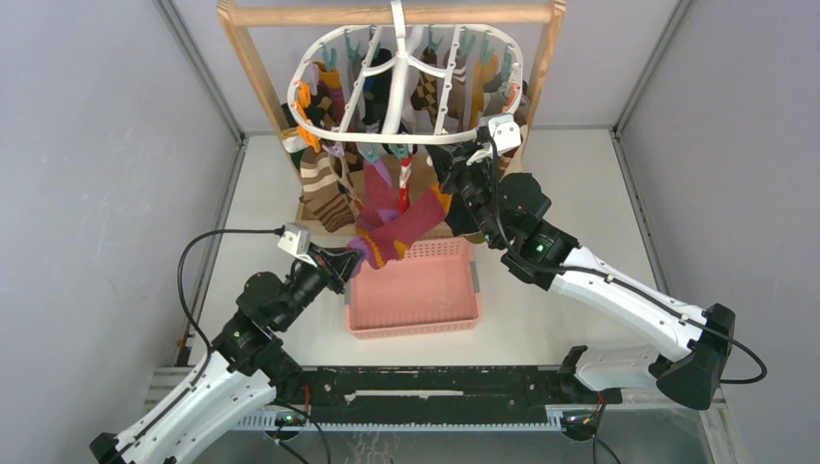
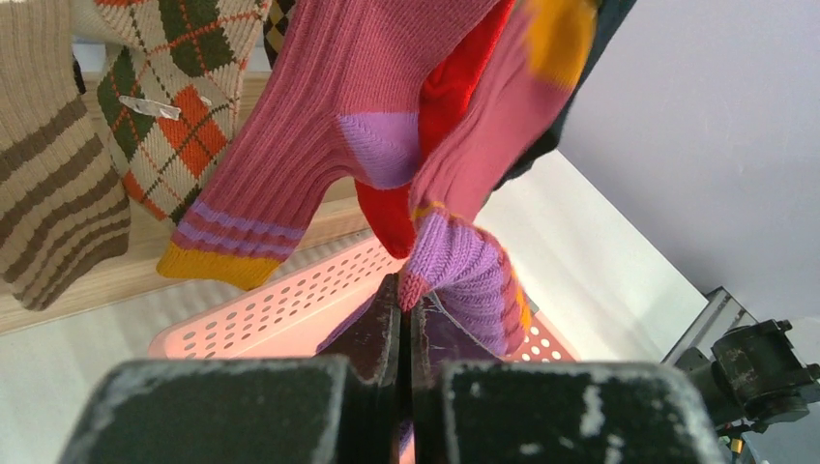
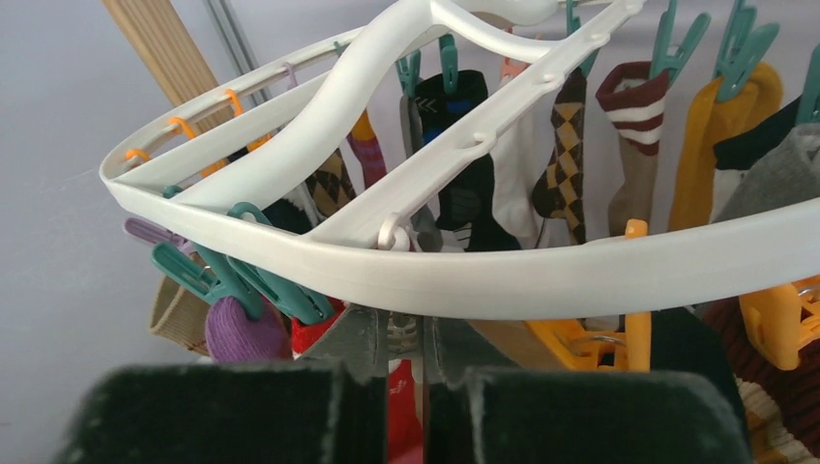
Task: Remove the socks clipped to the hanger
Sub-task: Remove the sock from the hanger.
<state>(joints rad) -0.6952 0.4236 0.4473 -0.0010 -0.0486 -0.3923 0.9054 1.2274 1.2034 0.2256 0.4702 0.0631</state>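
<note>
The left gripper [image 2: 404, 304] is clamped on the purple cuff of a pink sock [image 2: 483, 155], drawing it down over the pink basket [image 1: 425, 290]. The sock's toe is up at the hanger [image 3: 580, 271]. The right gripper [image 3: 406, 338] sits just under the hanger's front rim with its jaws nearly together. It looks to be on a clip, though I can't tell what is between them. This looks like the release step. Next the clip must open so the sock drops into the basket. I can read no brand or writing.

left hand [image 1: 349, 260] grips a pink sock [image 1: 406, 228] hanging above the pink basket [image 1: 416, 295].
</note>
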